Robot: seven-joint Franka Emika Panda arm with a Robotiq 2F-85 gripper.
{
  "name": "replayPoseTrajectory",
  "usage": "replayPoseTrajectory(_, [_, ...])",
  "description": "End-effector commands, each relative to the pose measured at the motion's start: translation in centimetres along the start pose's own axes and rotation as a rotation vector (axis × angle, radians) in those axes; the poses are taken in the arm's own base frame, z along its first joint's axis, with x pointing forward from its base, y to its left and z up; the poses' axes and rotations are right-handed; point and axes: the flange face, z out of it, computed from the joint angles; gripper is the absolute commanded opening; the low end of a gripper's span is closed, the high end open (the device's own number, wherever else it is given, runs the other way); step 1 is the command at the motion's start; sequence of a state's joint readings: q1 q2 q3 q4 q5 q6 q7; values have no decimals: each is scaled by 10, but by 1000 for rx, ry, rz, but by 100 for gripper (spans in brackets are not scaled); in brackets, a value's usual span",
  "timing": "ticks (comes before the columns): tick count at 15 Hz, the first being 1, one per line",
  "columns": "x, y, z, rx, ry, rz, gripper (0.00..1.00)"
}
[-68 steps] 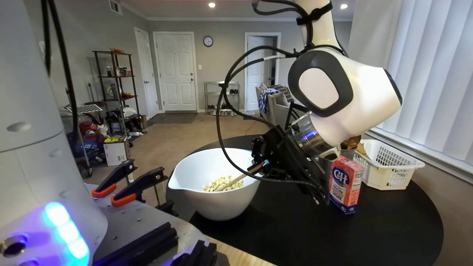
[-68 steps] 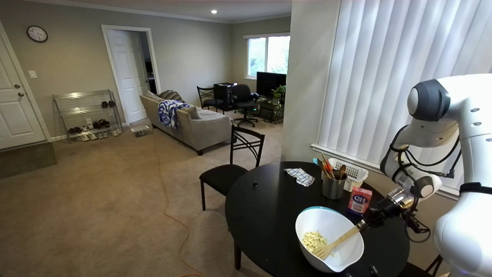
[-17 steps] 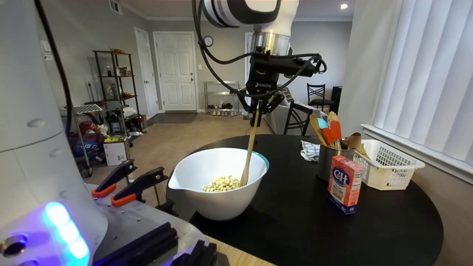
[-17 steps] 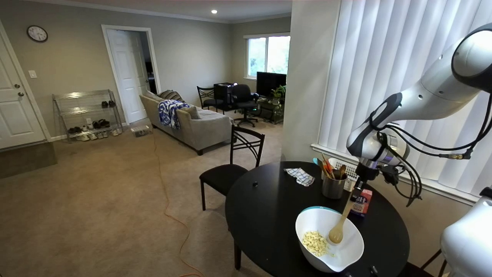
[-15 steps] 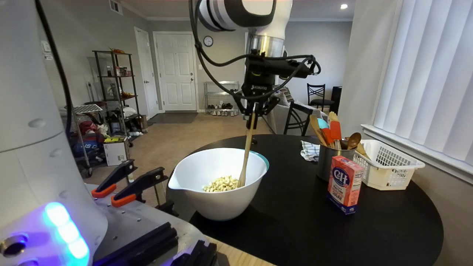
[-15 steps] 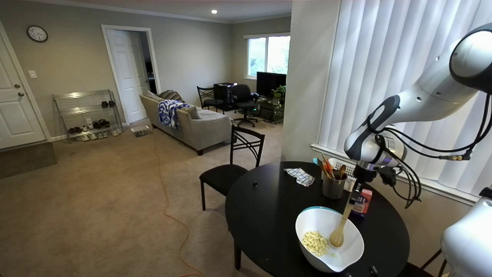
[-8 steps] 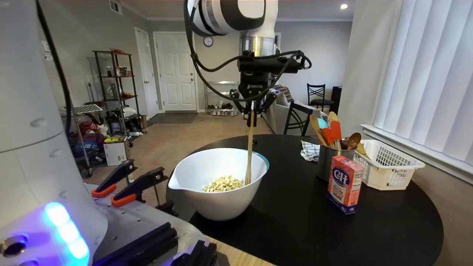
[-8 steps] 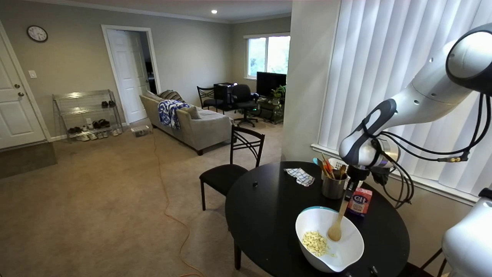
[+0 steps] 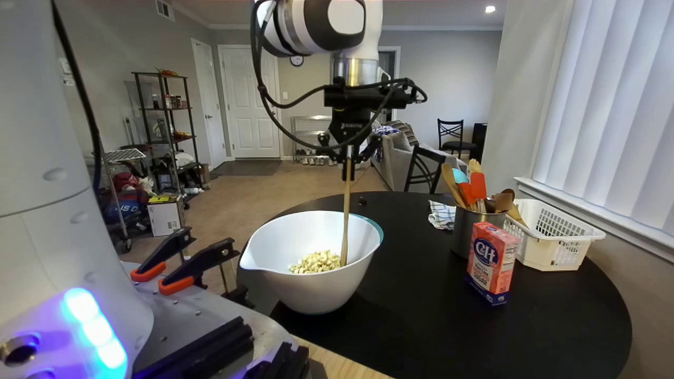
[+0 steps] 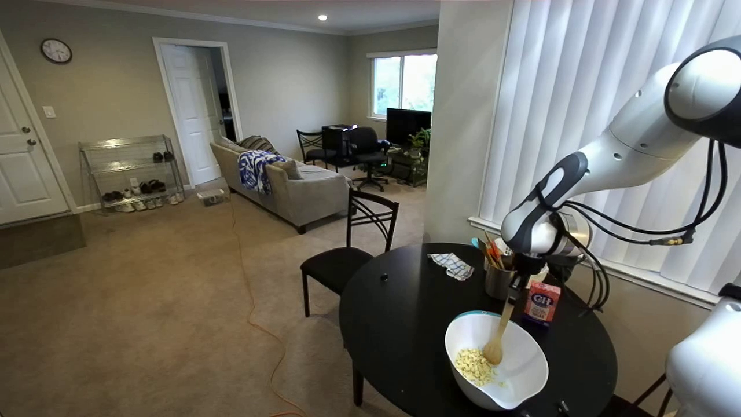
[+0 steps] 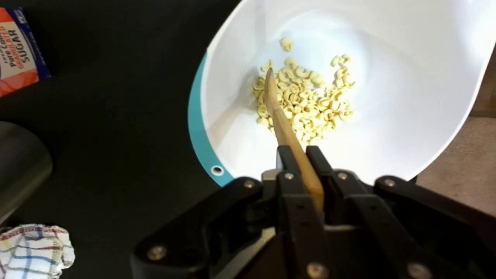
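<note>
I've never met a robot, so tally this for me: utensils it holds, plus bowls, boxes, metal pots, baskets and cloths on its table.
Wooden utensil in the gripper: 1
Bowl: 1
Sugar box: 1
Metal pot: 1
Basket: 1
Cloth: 1
Total: 6

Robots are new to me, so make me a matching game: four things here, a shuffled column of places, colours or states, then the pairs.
Things:
1. mixing bowl
2. wooden utensil reaching into it
3. sugar box
4. checked cloth

Places, colours, states:
A. gripped by the pincer
B. lying crumpled on the table
C. white with a teal patch
D. pink and blue, standing upright

Right pairs: 1-C, 2-A, 3-D, 4-B
</note>
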State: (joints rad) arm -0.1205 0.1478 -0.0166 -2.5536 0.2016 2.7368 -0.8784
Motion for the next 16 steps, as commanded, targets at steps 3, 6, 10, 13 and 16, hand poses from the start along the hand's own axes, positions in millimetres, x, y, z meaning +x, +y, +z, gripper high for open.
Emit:
replayPoseTrajectory(3, [24, -33, 12, 96, 32, 9, 6])
replayPoseTrajectory(6, [26, -38, 13, 141, 41, -13, 6])
replayPoseTrajectory(10, [14, -25, 11, 142, -16, -108, 6])
replayPoseTrajectory(13, [4, -7, 4, 106, -62, -143, 6])
replayPoseTrajectory(16, [-14, 15, 1, 79, -94, -168, 6])
